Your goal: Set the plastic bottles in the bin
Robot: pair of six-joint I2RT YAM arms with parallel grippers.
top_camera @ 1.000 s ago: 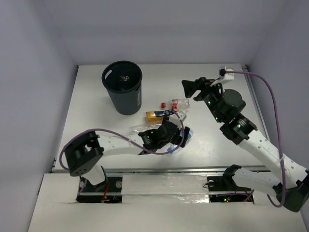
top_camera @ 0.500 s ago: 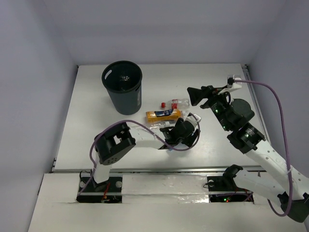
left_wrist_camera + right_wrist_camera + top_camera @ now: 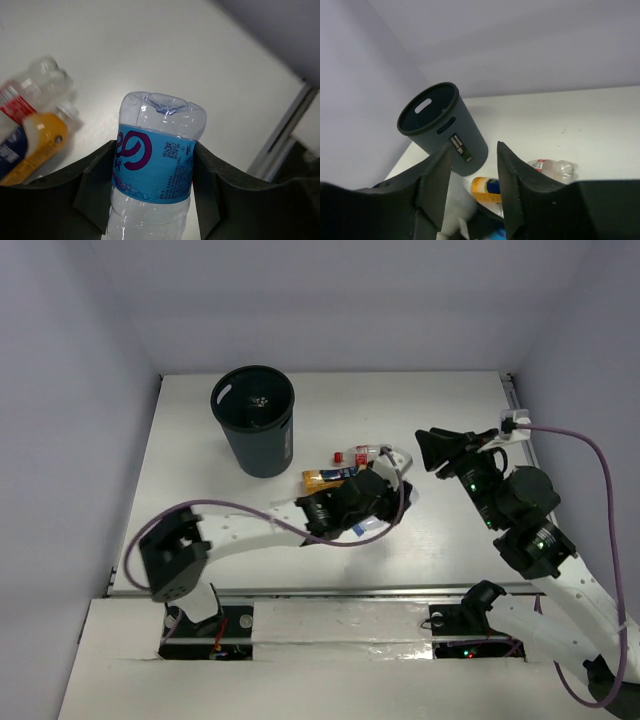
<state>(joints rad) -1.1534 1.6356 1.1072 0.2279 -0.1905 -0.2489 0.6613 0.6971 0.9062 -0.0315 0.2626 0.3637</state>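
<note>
So, biggest thing first: the white tabletop (image 3: 200, 540) has the tall black bin (image 3: 262, 452) standing upright at its rear left, mouth open and nothing blocking it. The left arm (image 3: 240, 532) stretches out to the bottle cluster in the middle, right of the bin and apart from it, while the right arm (image 3: 520, 510) hangs off to the side. The right jaws are parted with nothing between them, pointed roughly at the bin. The left jaws are clamped on the blue-labelled bottle (image 3: 155, 165), one on each side of the label band, base end sticking out forward. Can't tell if it's clear of the tabletop yet. Just beside it lie the orange bottle (image 3: 325, 478) and the red-capped bottle (image 3: 365, 452), both on their sides. Handling-wise, the held one looks empty, so probably super light, with thin walls that would dent under a hard squeeze, and the bare plastic is likely slick. The label band around the middle seems the smart place to hold it, since the grip there is flatter and balanced. The orange one looks full, so likely heavier and stiffer.
</note>
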